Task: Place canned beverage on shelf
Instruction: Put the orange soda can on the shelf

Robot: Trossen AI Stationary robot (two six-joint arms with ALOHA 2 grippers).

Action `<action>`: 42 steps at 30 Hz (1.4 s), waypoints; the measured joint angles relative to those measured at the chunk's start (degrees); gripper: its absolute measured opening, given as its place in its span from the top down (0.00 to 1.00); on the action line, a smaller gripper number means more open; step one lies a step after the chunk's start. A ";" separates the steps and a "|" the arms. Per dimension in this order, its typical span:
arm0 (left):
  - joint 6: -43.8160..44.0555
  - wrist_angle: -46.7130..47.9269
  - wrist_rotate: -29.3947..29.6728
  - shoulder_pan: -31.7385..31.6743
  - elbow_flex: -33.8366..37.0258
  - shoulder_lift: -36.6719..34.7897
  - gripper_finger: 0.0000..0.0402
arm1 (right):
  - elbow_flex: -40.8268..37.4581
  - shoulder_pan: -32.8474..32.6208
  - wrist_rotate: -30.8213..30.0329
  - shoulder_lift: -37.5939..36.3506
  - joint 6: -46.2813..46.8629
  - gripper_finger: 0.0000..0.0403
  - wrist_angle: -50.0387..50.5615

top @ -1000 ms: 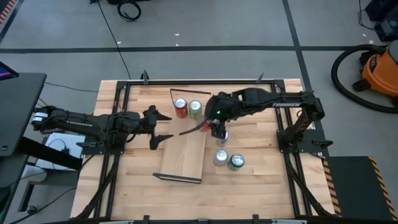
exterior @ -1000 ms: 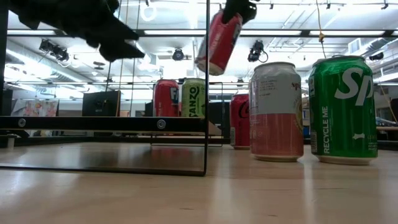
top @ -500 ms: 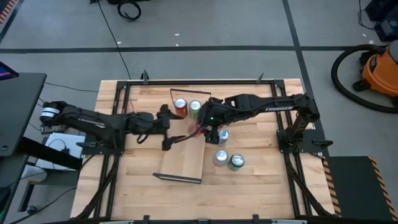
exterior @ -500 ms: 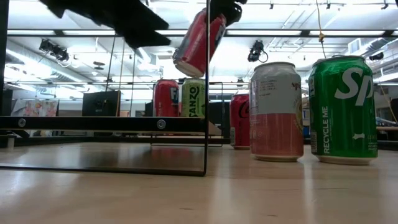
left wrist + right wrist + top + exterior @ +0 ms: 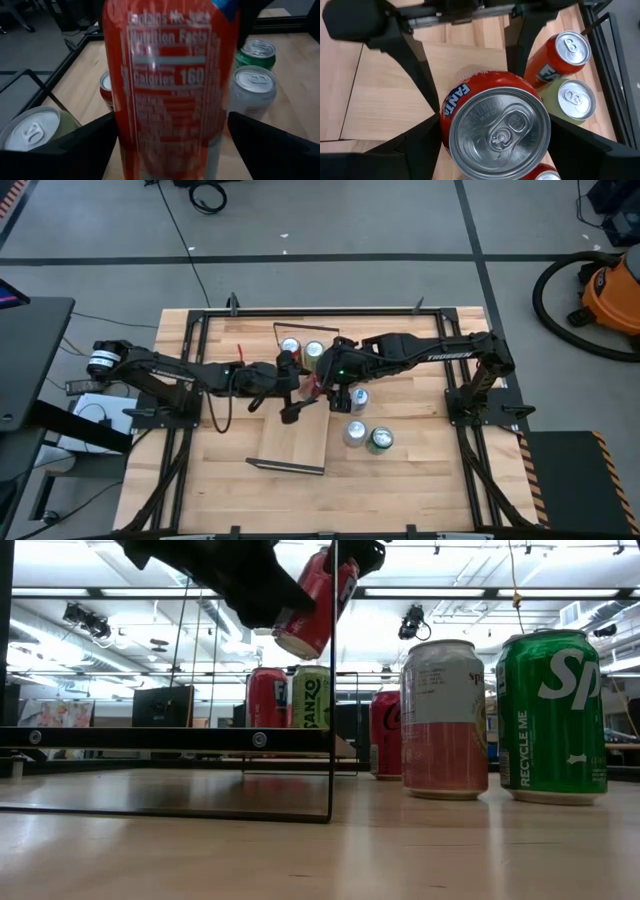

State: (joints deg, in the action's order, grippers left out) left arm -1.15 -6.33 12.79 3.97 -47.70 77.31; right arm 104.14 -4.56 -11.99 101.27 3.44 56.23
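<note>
A red Fanta can (image 5: 495, 125) hangs tilted over the light-wood shelf board (image 5: 295, 438), with my right gripper (image 5: 335, 380) shut on its top end. My left gripper (image 5: 297, 388) reaches in from the table's left and is open. Its two fingers stand on either side of the can's lower half (image 5: 170, 90). In the low view the can (image 5: 315, 602) leans with its bottom toward the left arm, above the shelf's dark rod frame (image 5: 332, 690). My right gripper pinches the can's wall just below the top rim (image 5: 470, 100) between its two fingers, one on each side. The fingers slant down from above and from the table's right. The can is lifted clear of the shelf and tilted, its bottom end toward the left arm. My left gripper's fingers (image 5: 85, 142) lie close along the can's sides; whether they touch it I cannot tell.
A red can (image 5: 290, 350) and a green can (image 5: 314, 352) stand at the shelf's far end. A red can (image 5: 357, 398), a pink-and-white can (image 5: 443, 720) and a green Sprite can (image 5: 552, 715) stand on the table to the shelf's right.
My left gripper has travelled toward the table's right until its fingers flank the can's lower half. My right gripper has tipped the can further, swinging its bottom end toward the left arm and shifting it slightly to the left.
</note>
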 joint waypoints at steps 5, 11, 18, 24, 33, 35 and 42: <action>0.32 0.02 0.02 0.00 -0.05 0.03 0.21 | 0.00 -0.34 0.06 0.00 0.00 0.20 0.11; 0.69 0.40 -0.02 0.00 -0.07 -0.01 0.28 | 0.00 -0.34 0.28 0.00 -0.26 0.20 0.06; 0.29 1.37 -0.04 0.00 0.62 0.12 0.28 | 0.13 -0.32 1.12 -0.82 -0.17 0.08 -2.20; 0.50 -2.88 1.60 0.28 4.51 0.08 0.28 | 0.11 -1.69 -3.60 -3.92 -0.20 0.03 -1.11; 0.77 -11.44 1.67 0.80 13.39 -2.90 0.27 | -0.86 -3.52 -8.53 -5.09 0.87 0.04 0.26; 1.08 -13.90 1.83 0.74 16.58 -4.22 0.27 | -2.15 -4.07 -10.27 -5.01 0.87 0.04 0.62; -0.05 -25.93 1.92 0.07 25.94 -6.83 0.27 | -6.58 -4.45 -12.59 -5.79 1.36 0.04 -1.08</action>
State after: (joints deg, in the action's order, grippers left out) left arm -1.20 -32.26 14.71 4.04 -21.76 70.48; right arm 97.55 -9.02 -24.58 95.48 4.80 55.15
